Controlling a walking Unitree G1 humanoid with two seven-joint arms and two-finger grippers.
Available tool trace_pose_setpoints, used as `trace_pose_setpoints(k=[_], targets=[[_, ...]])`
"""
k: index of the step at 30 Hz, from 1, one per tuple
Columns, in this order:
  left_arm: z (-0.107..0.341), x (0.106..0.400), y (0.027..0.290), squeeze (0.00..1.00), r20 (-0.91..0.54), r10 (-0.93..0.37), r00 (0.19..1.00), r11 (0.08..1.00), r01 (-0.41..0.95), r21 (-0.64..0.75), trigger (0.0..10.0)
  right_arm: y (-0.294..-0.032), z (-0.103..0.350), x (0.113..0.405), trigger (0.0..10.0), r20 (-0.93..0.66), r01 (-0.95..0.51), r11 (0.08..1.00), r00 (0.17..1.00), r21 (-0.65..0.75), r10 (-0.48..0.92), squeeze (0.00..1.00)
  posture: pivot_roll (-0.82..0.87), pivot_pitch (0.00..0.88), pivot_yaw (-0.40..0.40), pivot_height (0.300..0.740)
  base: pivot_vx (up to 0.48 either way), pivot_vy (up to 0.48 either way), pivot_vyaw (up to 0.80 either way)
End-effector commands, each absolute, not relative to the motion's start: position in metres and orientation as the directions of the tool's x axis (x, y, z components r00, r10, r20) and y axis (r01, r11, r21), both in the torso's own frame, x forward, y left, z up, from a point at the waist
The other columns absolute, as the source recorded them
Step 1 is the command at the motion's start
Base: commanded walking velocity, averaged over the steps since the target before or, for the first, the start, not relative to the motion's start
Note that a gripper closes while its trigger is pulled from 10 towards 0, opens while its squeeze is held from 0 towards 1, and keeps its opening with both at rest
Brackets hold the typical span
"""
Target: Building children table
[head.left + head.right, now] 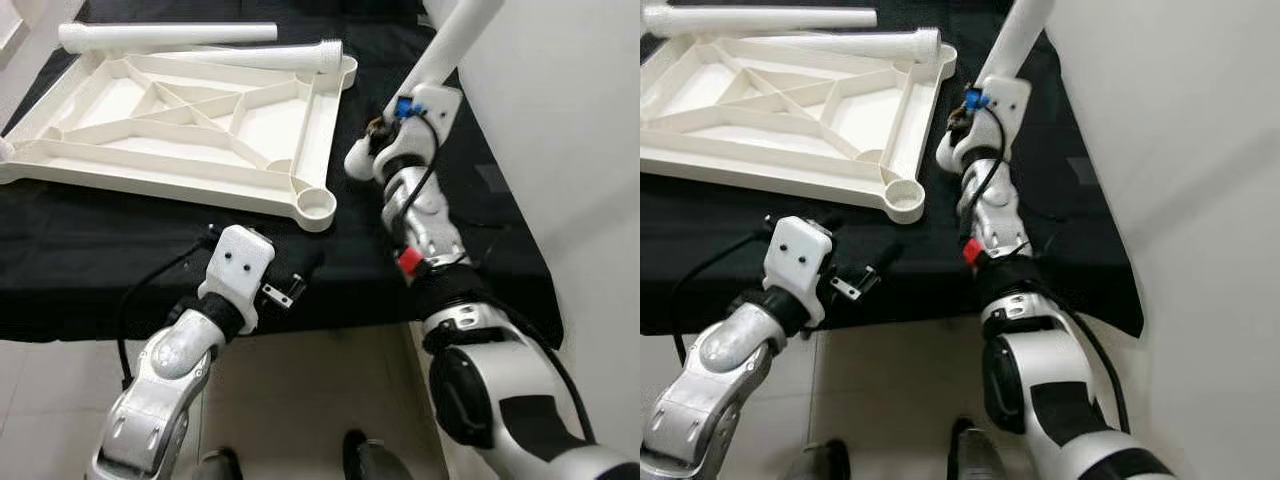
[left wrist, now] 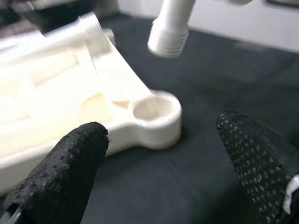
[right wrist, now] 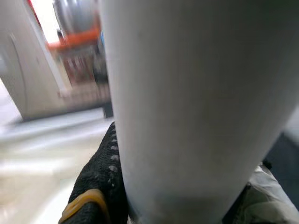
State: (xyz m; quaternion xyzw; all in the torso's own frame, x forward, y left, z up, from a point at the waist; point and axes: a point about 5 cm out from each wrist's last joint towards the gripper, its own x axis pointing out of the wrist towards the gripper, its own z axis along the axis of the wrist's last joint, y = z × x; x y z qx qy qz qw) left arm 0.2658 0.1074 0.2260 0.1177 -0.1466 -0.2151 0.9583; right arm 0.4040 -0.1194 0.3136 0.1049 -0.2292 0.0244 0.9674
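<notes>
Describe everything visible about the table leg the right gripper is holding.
The table leg is a smooth white tube, plastic by its look, with a ridged screw thread at its lower end. The right gripper is shut on it, holding it tilted, its upper end running out of the head views. The threaded end hangs in the air over the black cloth, above and apart from the round corner socket of the white tabletop frame.

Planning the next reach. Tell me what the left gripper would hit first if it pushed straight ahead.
Most likely the threaded end of the held table leg. The open left gripper points level over black cloth; depth is uncertain.
</notes>
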Motion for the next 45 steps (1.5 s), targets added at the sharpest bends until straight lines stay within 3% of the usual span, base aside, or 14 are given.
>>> trace_pose_setpoints(k=[1,2,3,8,11,12,13,14,19,26,45], targets=[[0.222,0.268,0.105,0.00,0.229,-0.452,0.862,0.874,0.377,0.306,10.0,-0.122,0.320,0.400,0.0,0.476,-0.133,0.968,0.880,0.215,0.015,0.00,0.08,0.111,-0.034,0.740,0.000,0.000,0.00],[0.222,0.268,0.105,0.00,0.229,-0.452,0.862,0.874,0.377,0.306,10.0,-0.122,0.320,0.400,0.0,0.476,-0.133,0.968,0.880,0.215,0.015,0.00,0.08,0.111,-0.034,0.740,0.000,0.000,0.00],[0.222,0.270,0.105,1.00,0.224,-0.463,0.858,0.871,0.392,0.296,10.0,-0.118,0.312,0.395,0.0,0.475,-0.204,0.957,0.876,0.208,0.083,0.00,0.08,0.095,-0.033,0.740,0.000,0.000,0.00],[0.222,0.270,0.107,1.00,0.209,-0.480,0.852,0.854,0.399,0.334,10.0,-0.112,0.295,0.386,0.0,0.458,-0.291,0.937,0.871,0.193,0.177,0.00,0.08,0.089,-0.034,0.740,0.000,0.000,0.00],[0.217,0.269,0.108,1.00,0.170,-0.500,0.849,0.815,0.394,0.424,10.0,-0.103,0.277,0.375,0.0,0.422,-0.358,0.914,0.871,0.193,0.251,0.00,0.08,0.086,-0.034,0.740,0.000,0.000,0.00],[0.213,0.269,0.107,0.90,0.141,-0.518,0.844,0.796,0.416,0.439,10.0,-0.098,0.269,0.369,0.0,0.407,-0.391,0.897,0.868,0.204,0.286,0.00,0.08,0.086,-0.031,0.740,0.000,0.000,0.00],[0.213,0.269,0.107,0.90,0.141,-0.518,0.844,0.796,0.416,0.439,10.0,-0.098,0.269,0.369,0.0,0.407,-0.391,0.897,0.868,0.204,0.286,0.00,0.08,0.086,-0.031,0.740,0.000,0.000,0.00],[0.206,0.270,0.106,0.00,0.097,-0.536,0.838,0.768,0.438,0.467,10.0,-0.091,0.263,0.363,0.0,0.395,-0.426,0.878,0.861,0.216,0.320,0.00,0.08,0.083,-0.032,0.740,0.000,0.000,0.00],[0.185,0.273,0.103,0.00,-0.008,-0.570,0.822,0.675,0.474,0.565,10.0,-0.069,0.249,0.341,0.0,0.359,-0.505,0.824,0.841,0.256,0.404,0.00,0.08,0.086,-0.027,0.740,0.000,0.000,0.00],[0.189,0.289,0.109,0.00,0.017,-0.538,0.843,0.651,0.403,0.643,10.0,-0.055,0.246,0.321,0.0,0.338,-0.592,0.764,0.796,0.259,0.502,0.00,0.07,0.085,-0.022,0.740,0.000,0.000,0.00],[0.196,0.299,0.112,0.00,0.070,-0.522,0.850,0.637,0.333,0.695,10.0,-0.053,0.235,0.304,0.0,0.245,-0.616,0.747,0.787,0.252,0.566,0.00,0.06,0.081,-0.025,0.740,0.000,0.000,0.00]])
